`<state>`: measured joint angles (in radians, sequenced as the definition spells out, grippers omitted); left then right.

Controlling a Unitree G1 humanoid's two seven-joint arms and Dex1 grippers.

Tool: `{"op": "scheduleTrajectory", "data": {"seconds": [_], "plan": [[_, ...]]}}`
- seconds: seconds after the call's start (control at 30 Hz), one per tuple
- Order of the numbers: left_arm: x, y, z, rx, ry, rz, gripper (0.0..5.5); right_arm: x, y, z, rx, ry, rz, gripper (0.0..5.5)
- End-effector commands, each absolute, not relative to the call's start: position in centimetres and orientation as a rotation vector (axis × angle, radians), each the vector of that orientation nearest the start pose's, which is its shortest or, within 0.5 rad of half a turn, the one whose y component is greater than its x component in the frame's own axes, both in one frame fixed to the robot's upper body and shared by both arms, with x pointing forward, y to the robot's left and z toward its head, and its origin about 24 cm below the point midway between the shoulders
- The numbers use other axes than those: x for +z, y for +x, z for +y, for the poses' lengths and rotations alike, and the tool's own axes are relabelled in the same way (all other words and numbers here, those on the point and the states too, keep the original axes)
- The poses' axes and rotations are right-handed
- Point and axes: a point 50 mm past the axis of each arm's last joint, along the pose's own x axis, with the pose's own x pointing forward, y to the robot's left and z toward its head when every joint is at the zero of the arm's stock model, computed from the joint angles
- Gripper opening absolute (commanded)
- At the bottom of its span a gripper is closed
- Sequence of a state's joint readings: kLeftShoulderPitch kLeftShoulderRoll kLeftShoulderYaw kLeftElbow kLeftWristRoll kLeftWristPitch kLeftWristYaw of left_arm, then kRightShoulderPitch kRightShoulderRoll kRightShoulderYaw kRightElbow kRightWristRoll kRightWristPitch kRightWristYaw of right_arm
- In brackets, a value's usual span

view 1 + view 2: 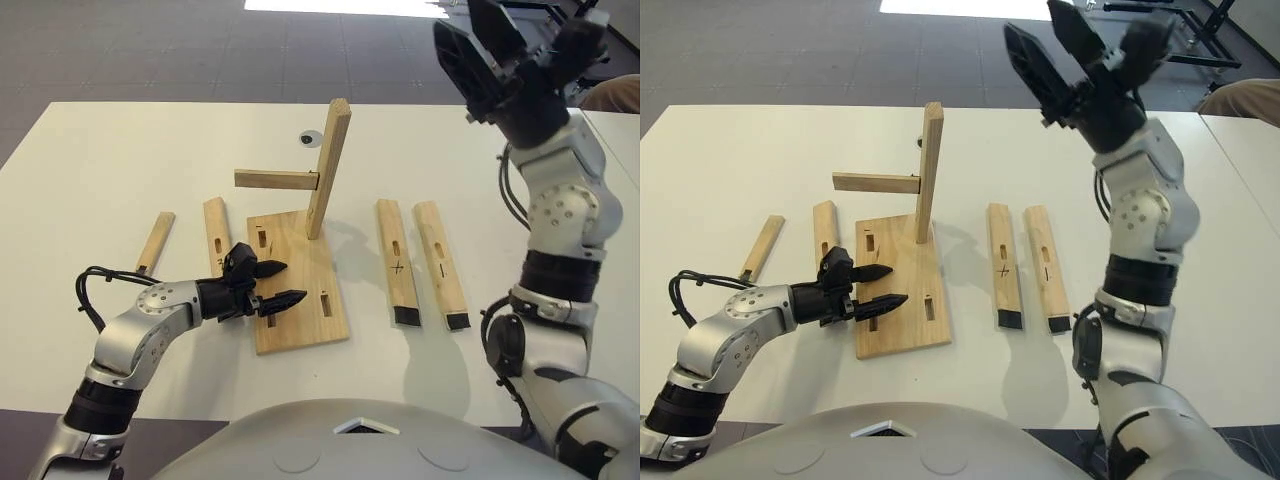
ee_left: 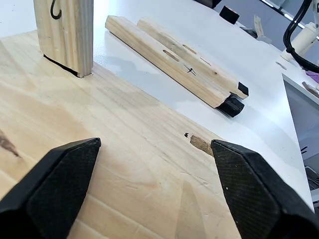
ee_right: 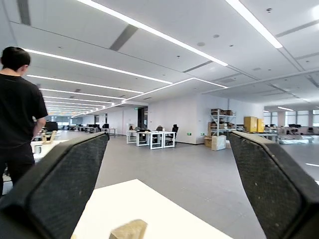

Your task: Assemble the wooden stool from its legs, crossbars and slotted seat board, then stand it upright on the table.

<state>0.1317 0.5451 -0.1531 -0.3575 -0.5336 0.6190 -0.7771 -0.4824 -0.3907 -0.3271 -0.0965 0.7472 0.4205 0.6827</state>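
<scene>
The left pincer [image 1: 294,280] partly covers a slot on the seat board's [image 1: 305,320] left edge and the lower end of the adjacent loose leg [image 1: 216,228] — contact cannot be told. The right pincer [image 1: 458,15] is clipped by the top edge.

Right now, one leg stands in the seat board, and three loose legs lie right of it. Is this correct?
Not three: the left eye view shows two loose legs right of the seat board, the inner leg and the outer leg. The rest holds.
</scene>
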Motion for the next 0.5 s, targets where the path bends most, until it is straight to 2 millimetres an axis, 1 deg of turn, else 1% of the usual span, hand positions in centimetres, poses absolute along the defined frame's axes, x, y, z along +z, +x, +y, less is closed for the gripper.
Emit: {"op": "scheduleTrajectory", "data": {"seconds": [0.03, 0.07, 0.1, 0.13, 0.17, 0.2, 0.23, 0.27, 0.33, 0.4, 0.5], "plan": [[4.9, 18.0, 15.6, -0.898, -0.151, 0.445, 4.06, 17.8, 27.8, -22.0, 0.531, 0.266, -0.199, 4.40], [5.3, 18.2, 15.9, -0.834, -0.151, 0.398, 4.06, 16.6, 27.1, -22.4, 0.413, 0.210, -0.137, 4.40], [5.7, 18.3, 16.2, -0.755, -0.159, 0.349, 4.06, 15.8, 26.3, -22.3, 0.322, 0.194, -0.086, 4.40], [6.1, 18.2, 16.6, -0.683, -0.167, 0.307, 4.06, 15.3, 25.6, -22.0, 0.266, 0.174, -0.050, 4.40], [6.4, 18.0, 16.8, -0.615, -0.176, 0.276, 4.06, 14.9, 25.1, -21.4, 0.256, 0.151, -0.011, 4.40], [6.7, 17.8, 17.0, -0.547, -0.181, 0.247, 4.06, 13.9, 24.1, -20.9, 0.235, 0.111, 0.048, 4.40], [6.9, 17.7, 17.1, -0.502, -0.177, 0.223, 4.06, 12.5, 22.8, -20.9, 0.204, 0.066, 0.136, 4.40], [7.2, 17.6, 17.2, -0.462, -0.174, 0.204, 4.06, 10.9, 21.2, -21.0, 0.175, 0.027, 0.244, 4.40], [7.6, 17.3, 17.1, -0.414, -0.172, 0.183, 4.06, 8.9, 18.6, -21.7, 0.139, -0.008, 0.404, 4.40], [7.8, 17.2, 17.0, -0.387, -0.173, 0.172, 4.06, 8.0, 16.8, -22.4, 0.103, -0.025, 0.496, 4.40], [8.0, 17.2, 16.8, -0.364, -0.173, 0.162, 4.06, 7.0, 15.2, -23.1, 0.075, -0.029, 0.585, 4.40]]}}
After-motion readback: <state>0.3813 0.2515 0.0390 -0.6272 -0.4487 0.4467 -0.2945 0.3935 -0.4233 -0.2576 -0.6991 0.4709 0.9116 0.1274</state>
